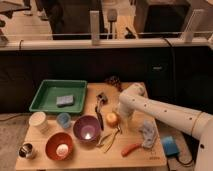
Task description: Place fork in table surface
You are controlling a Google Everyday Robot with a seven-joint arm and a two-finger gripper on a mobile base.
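My white arm point(165, 114) reaches in from the right and bends down over the middle of the light-brown wooden table surface point(140, 161). My gripper point(121, 120) hangs at the arm's end, low over the table, just right of a small orange fruit point(111, 118) and above the crossed yellow-green utensils point(110, 139). I cannot make out the fork; it may be hidden at the gripper. The purple bowl point(86, 129) stands left of the gripper.
A green tray point(46, 100) with a grey sponge is at the back left. An orange bowl point(59, 146), white cup point(37, 120), small blue cup point(63, 120) and metal cup point(26, 150) stand at the left. A black-handled tool point(99, 113), red item point(131, 148), crumpled cloth point(147, 132) and blue box point(170, 145) are nearby.
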